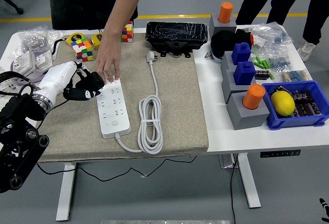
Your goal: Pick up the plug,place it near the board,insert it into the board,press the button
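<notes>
The black plug (88,86) sits in the curled fingers of the left hand (81,85), just beside the far left corner of the white power strip (113,108), which is the landmark here; whether its prongs already touch a socket cannot be told from this angle. The strip lies lengthwise on the tan felt mat (175,106), and a person's hand (109,64) from the far side presses on the strip's far end, apparently steadying it. To the strip's right lies its own coiled white cable (150,126), ending in a white plug (151,56) beyond the strip's far end. The step in hand looks like bringing the plug to the board, with insertion not yet done. The next move likely calls for turning the prongs down over a far socket, lining them with the holes and pushing straight in, then reaching the button at the strip's near end. The right hand is not in view
</notes>
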{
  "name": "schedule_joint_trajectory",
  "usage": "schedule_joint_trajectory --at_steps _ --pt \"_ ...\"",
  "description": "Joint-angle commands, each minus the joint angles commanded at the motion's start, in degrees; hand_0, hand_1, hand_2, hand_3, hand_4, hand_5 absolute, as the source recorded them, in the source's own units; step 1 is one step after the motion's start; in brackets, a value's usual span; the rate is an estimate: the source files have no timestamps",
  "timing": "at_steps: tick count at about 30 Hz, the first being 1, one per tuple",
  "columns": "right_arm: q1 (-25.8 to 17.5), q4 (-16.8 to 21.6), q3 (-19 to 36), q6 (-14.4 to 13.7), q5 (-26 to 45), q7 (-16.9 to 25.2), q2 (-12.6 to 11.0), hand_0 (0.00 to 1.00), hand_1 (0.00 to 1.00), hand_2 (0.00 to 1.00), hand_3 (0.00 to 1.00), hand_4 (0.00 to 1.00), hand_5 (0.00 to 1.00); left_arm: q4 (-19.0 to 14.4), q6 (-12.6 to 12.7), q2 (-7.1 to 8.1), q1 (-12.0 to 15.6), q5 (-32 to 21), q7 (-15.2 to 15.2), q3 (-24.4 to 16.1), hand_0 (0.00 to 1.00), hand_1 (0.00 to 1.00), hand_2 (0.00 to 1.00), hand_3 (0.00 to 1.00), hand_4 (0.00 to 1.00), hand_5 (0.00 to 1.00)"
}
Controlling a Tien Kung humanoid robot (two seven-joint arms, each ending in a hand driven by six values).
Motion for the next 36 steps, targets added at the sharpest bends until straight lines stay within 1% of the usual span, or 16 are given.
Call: schedule_joint_trajectory --at_steps 7,9,10,13,15,16,17,21,22,24,27,28,33,34,36 --pt "-0.22 0.00 -0.33 0.06 0.00 -0.07 0.03 0.848 0.813 0.793 0.825 0.998 0.998 1.86 -0.03 0.16 1.40 0.69 -0.30 -1.95 0.237 0.130 0.223 0.352 0.740 0.223" --pt "-0.30 0.00 -0.32 0.07 -0.06 -0.11 0.05 0.848 0.813 0.793 0.825 0.998 0.998 3.06 0.30 0.22 1.78 0.65 -0.71 -2.62 0.237 0.130 0.223 0.352 0.740 0.223" --pt "-0.31 0.00 -0.37 0.08 -0.02 -0.10 0.06 0.849 0.813 0.791 0.823 0.998 0.998 3.51 0.29 0.21 1.93 0.91 -0.81 -2.98 0.254 0.152 0.232 0.358 0.735 0.222" --pt "-0.30 0.00 -0.51 0.09 0.12 -0.08 0.08 0.849 0.813 0.791 0.823 0.998 0.998 4.82 0.41 0.21 2.33 1.17 -1.21 -3.90 0.254 0.152 0.232 0.358 0.735 0.222" --pt "-0.28 0.00 -0.41 0.07 0.06 -0.09 0.10 0.849 0.813 0.791 0.823 0.998 0.998 5.43 0.18 0.30 2.57 1.60 -1.17 -4.28 0.254 0.152 0.232 0.358 0.735 0.222" --pt "-0.26 0.00 -0.46 0.07 0.13 -0.08 0.09 0.848 0.813 0.789 0.824 0.998 0.998 5.66 -0.02 0.34 2.70 1.64 -1.13 -4.45 0.271 0.177 0.257 0.377 0.744 0.226" --pt "-0.25 0.00 -0.49 0.07 0.17 -0.08 0.09 0.848 0.813 0.789 0.824 0.998 0.998 5.79 -0.13 0.37 2.77 1.66 -1.12 -4.55 0.271 0.177 0.257 0.377 0.744 0.226" --pt "-0.20 0.00 -0.39 0.09 0.14 -0.10 0.08 0.848 0.813 0.789 0.824 0.998 0.998 6.16 -1.90 0.59 3.25 2.47 -0.66 -5.20 0.271 0.177 0.257 0.377 0.744 0.226" --pt "-0.20 0.00 -0.38 0.09 0.14 -0.11 0.08 0.848 0.813 0.789 0.824 0.998 0.998 6.21 -2.10 0.61 3.28 2.54 -0.62 -5.26 0.323 0.359 0.432 0.483 0.764 0.222" --pt "-0.18 0.00 -0.41 0.11 0.19 -0.09 0.08 0.848 0.813 0.789 0.824 0.998 0.998 6.25 -2.88 0.64 3.40 2.49 -0.53 -5.40 0.323 0.359 0.432 0.483 0.764 0.222" --pt "-0.15 0.00 -0.32 0.09 0.13 -0.10 0.09 0.848 0.813 0.789 0.824 0.998 0.998 6.16 -3.36 0.66 3.45 2.40 -0.47 -5.38 0.323 0.359 0.432 0.483 0.764 0.222" --pt "-0.13 0.00 -0.37 0.09 0.18 -0.10 0.08 0.848 0.813 0.788 0.824 0.998 0.998 6.16 -3.50 0.64 3.43 2.30 -0.47 -5.43 0.389 0.478 0.529 0.523 0.816 0.234" --pt "-0.03 0.00 -0.37 0.08 0.25 -0.10 0.02 0.848 0.813 0.788 0.824 0.998 0.998 6.02 -4.01 0.71 3.27 2.00 -0.44 -5.63 0.389 0.478 0.529 0.523 0.816 0.234" --pt "0.00 0.00 -0.31 0.08 0.22 -0.12 0.02 0.848 0.812 0.788 0.823 0.998 0.998 5.93 -4.11 0.76 3.25 2.05 -0.38 -5.66 0.422 0.536 0.549 0.544 0.879 0.256" --pt "0.03 0.00 -0.32 0.07 0.26 -0.11 0.02 0.848 0.812 0.788 0.823 0.998 0.998 5.75 -4.26 0.85 3.22 2.13 -0.26 -5.74 0.422 0.536 0.549 0.544 0.879 0.256"
